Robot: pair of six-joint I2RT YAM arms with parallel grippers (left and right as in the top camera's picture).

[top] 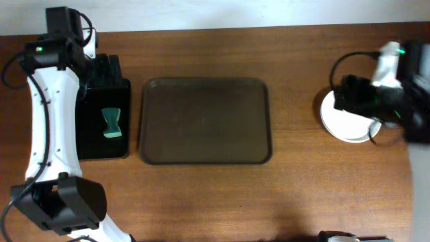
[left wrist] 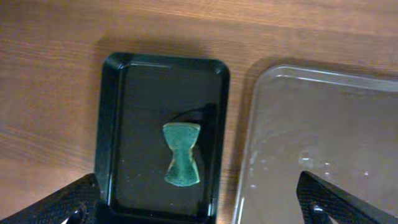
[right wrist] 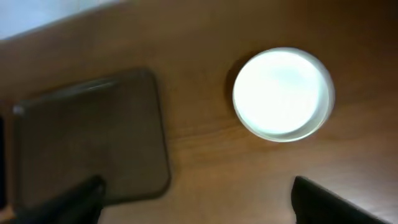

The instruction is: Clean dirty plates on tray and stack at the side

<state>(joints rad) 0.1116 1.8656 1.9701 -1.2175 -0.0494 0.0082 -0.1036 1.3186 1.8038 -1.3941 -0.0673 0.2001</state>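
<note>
between the left fingers [left wrist: 69,203]: nothing held; the left gripper [left wrist: 202,200] is spread wide, one finger at each lower corner of its wrist view.
just ahead of the left fingers: small black glossy tray [left wrist: 111,124], flat on the table [left wrist: 50,74].
inside the black tray: one green hourglass-shaped pad [left wrist: 181,163], flat near the middle, clear of the walls.
out past the left gripper's right finger: the tray [left wrist: 311,124], large, brown and low-rimmed, close alongside the black tray with a strip of table between; its floor is bare and looks pale with glare in this view.
between the right fingers [right wrist: 336,202]: nothing gripped; the right gripper [right wrist: 205,198] is also wide apart, over bare wood.
ahead of the right fingers, on the right finger's side: the plates [right wrist: 283,93], white and round, on the table well apart from the tray.
plate count: cannot tell how many are stacked.
ahead on the right gripper's left-finger side: a rounded corner of the tray.
</note>
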